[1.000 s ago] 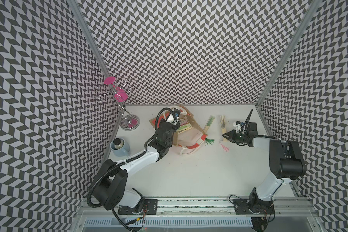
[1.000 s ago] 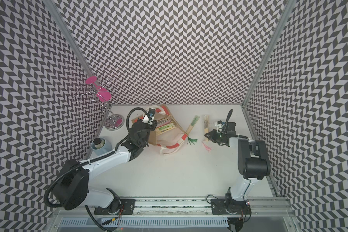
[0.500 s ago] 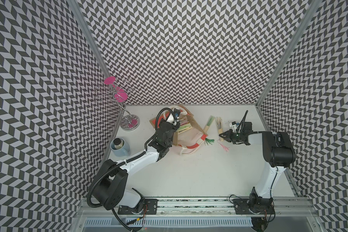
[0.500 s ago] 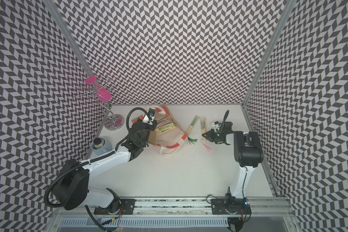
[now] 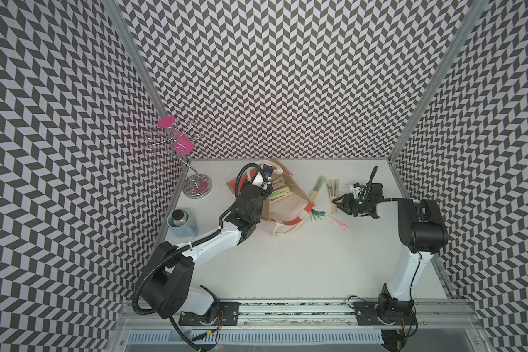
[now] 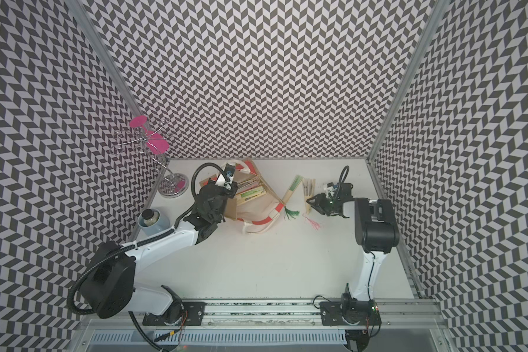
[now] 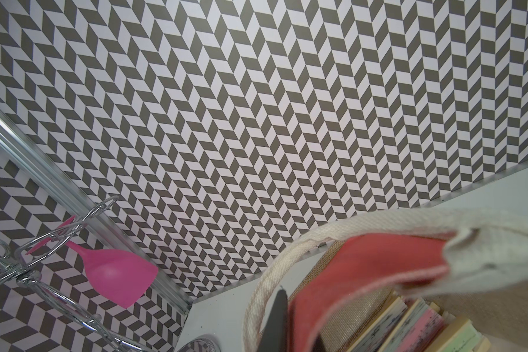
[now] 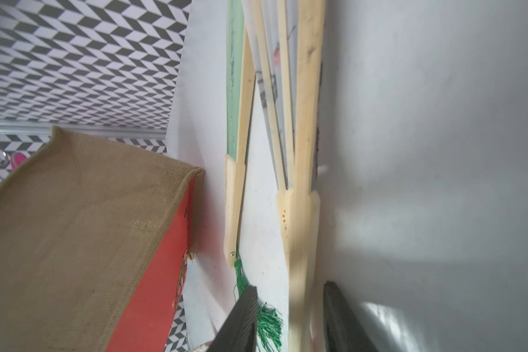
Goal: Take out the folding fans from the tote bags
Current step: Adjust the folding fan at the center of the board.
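In the left wrist view, only one finger (image 7: 279, 314) is seen; left jaws are clenched on the tote bag (image 7: 363, 268) rim, and the fans inside (image 7: 415, 320) are cut off. Right jaws are released, straddling a blurred fan (image 8: 301, 243) laid beside a green-tasselled fan (image 8: 240, 152), next to the bag. Glass rack (image 5: 197, 187) and mug (image 5: 183, 227) are placed near the left arm. White worktop (image 5: 287, 259), chevron walls.

A chrome wire stand (image 5: 196, 186) sits in the far left corner of the white table (image 5: 287, 262), resting on its round base. Pink glasses (image 5: 183, 145) hang upside down from its arms, and the left wrist view shows one of them close up. Nearer, by the left wall, a pale blue cup (image 5: 184, 228) holds a small jar (image 5: 179, 217). Chevron walls (image 5: 272, 76) enclose three sides. A metal rail (image 5: 287, 307) runs along the front.
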You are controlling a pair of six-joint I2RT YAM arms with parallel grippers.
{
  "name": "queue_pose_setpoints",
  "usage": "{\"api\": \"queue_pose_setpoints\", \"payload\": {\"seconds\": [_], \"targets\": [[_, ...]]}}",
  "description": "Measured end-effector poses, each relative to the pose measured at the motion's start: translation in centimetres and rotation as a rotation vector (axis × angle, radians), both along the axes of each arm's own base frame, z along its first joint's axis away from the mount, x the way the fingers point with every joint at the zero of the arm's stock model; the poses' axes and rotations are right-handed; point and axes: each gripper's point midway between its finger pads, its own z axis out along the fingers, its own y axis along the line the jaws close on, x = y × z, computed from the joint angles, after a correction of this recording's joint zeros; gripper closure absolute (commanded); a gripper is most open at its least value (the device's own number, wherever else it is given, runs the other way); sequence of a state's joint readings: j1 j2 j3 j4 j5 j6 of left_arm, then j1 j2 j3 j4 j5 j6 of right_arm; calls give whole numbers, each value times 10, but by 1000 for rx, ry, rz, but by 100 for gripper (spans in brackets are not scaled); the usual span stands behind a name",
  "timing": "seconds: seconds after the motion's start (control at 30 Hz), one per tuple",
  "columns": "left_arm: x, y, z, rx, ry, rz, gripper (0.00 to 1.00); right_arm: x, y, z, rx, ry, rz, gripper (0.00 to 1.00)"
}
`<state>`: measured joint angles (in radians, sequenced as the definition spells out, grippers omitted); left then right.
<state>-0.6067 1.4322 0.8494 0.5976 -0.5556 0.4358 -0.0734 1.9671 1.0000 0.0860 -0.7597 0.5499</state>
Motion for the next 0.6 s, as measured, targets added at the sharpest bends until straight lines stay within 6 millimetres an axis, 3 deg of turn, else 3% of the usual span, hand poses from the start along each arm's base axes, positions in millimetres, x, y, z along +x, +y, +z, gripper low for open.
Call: {"api": "queue_pose_setpoints", "payload": {"seconds": [0.23, 0.43, 0.53, 0.6], "targets": [[0, 0, 1, 0, -1, 0, 100, -8, -22, 13, -139, 34, -83, 54], [0, 0, 1, 0, -1, -2, 100, -16, -27, 57, -252, -36, -94, 57], [0, -1, 1, -1, -1, -6, 100, -23, -4, 93, -299, -132, -54, 59], [1, 0, 1, -1, -2, -5, 100, -33, 29, 129, -316, -241, 6, 59]]}}
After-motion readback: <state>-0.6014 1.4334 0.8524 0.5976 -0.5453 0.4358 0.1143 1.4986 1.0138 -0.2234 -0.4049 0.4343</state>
